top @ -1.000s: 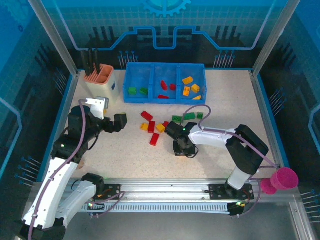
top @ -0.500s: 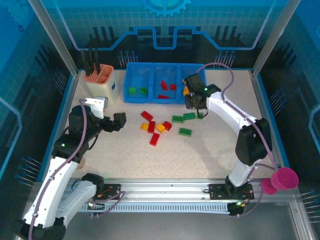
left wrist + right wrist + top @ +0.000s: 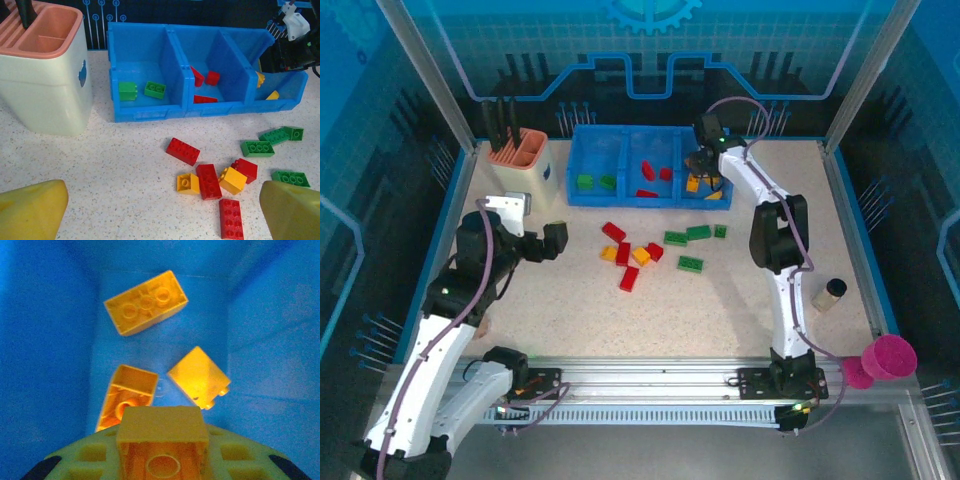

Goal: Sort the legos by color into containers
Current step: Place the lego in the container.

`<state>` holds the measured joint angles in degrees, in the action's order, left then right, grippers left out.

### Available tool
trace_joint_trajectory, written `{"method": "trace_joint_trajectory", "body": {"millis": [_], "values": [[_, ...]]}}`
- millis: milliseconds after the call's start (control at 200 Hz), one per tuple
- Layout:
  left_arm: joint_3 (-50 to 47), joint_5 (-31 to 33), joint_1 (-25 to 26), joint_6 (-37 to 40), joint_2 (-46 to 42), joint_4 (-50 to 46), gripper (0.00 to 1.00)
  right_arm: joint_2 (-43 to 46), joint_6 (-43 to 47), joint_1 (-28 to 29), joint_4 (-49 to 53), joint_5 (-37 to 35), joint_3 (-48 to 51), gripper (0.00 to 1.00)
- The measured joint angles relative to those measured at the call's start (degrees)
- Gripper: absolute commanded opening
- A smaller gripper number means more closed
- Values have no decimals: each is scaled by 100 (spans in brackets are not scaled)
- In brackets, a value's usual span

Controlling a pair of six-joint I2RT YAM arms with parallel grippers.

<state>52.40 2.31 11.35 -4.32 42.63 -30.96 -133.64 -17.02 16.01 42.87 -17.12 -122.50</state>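
1. Table — a second ago the right arm lay low over the middle, with its wrist down at the pile. Now it is stretched out to the far edge. The move has uncovered a small tan cylinder near the right edge.
2. Blue tray — sits along the far edge and has three compartments. The left one holds two green bricks, the middle one red bricks, and the right compartment orange-yellow ones.
3. Right gripper — now above the right compartment, fingers clamped on an orange-yellow brick. The wrist view looks straight down past it onto three resting bricks of the same colour on the compartment floor.
4. Left gripper — jaws spread wide with nothing between them. It hovers toward the left edge facing the pile, in the same place as a second ago.
5. Loose bricks — mid-table, on the near side of the tray: four red, four green, two orange-yellow. The nearest green one was hidden under the right wrist a second ago.
6. Reading — the carry looks finished and the colour matches the compartment, so only the release is left for this brick. It hangs inside the walls, so a miss seems unlikely. Ten bricks are still on the table, which puts the sort at roughly the halfway mark.
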Motion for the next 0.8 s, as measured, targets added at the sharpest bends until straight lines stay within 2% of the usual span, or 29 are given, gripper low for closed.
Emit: {"method": "trace_joint_trajectory", "body": {"millis": [325,655,801], "values": [[0,50,0,2,168,15,99,-92,-13,-92,140,105,280,36],[-4,52,0,0,109,48,99,-101,-33,-87,251,122,468,47],[-7,52,-7,0,59,50,99,-94,-22,-37,286,122,472,47]]}}
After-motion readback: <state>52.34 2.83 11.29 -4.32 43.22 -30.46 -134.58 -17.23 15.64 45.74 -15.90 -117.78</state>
